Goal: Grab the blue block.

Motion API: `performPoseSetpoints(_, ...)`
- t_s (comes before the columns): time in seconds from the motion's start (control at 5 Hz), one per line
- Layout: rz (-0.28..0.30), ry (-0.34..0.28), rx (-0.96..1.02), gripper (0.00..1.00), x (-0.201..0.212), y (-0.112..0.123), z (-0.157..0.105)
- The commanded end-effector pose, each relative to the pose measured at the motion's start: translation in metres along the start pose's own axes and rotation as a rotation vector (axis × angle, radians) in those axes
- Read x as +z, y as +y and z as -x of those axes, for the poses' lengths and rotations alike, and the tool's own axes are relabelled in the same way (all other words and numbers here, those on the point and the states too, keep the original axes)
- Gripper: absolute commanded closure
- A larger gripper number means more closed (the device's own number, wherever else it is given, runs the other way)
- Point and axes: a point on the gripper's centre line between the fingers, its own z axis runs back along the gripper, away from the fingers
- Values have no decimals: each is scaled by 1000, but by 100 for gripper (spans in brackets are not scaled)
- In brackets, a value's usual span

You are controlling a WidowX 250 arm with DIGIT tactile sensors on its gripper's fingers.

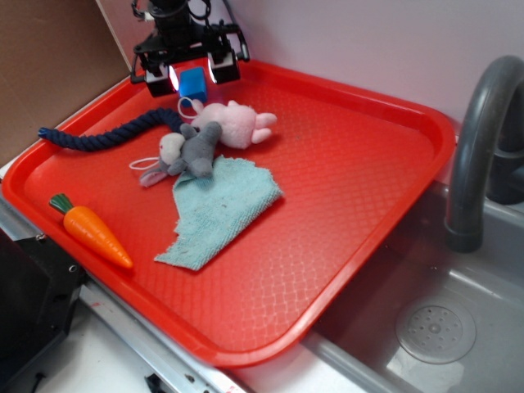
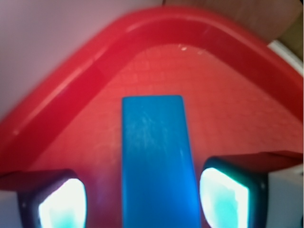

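nearest you on the red plastic tray (image 1: 344,172) lies an orange plastic carrot (image 1: 90,231) by the front left rim, then a pale teal terry cloth (image 1: 219,211), crumpled flat. behind the cloth sit a small grey plush animal (image 1: 190,151) and a pink plush rabbit (image 1: 236,123), touching each other, with a dark navy twisted rope (image 1: 110,133) trailing off to the left. none of these matter for your next move.

at the far left corner of the tray stands the small bright blue rectangular block (image 1: 192,83), and the black gripper (image 1: 192,72) hangs right over it. what counts is this: the block sits between the two fingers, not off to one side. in the wrist view the blue block (image 2: 157,164) runs as a long strip straight away from the camera, its long axis lying along the gap, so the fingers would close across its narrow width. the left pad (image 2: 61,203) and the right pad (image 2: 224,195) stand apart from it, a strip of red tray showing on each side, a little more on the left. so the jaws are spread wider than the block and hold nothing yet.

the block's top face is smooth, flat and glossy, with faint scuffs, and its edges look crisp. how far the fingertips sit below that top face you cannot tell from either view. judging by the straddle, the approach is done and closing is what remains; check depth first.
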Motion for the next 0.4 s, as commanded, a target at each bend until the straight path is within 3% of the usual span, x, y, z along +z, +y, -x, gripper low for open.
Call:
performPoseSetpoints(0.0, 0, -23, -23, 24, -5, 5, -12)
performPoseSetpoints(0.2, 0, -9, -32, 100, -6, 8, -8)
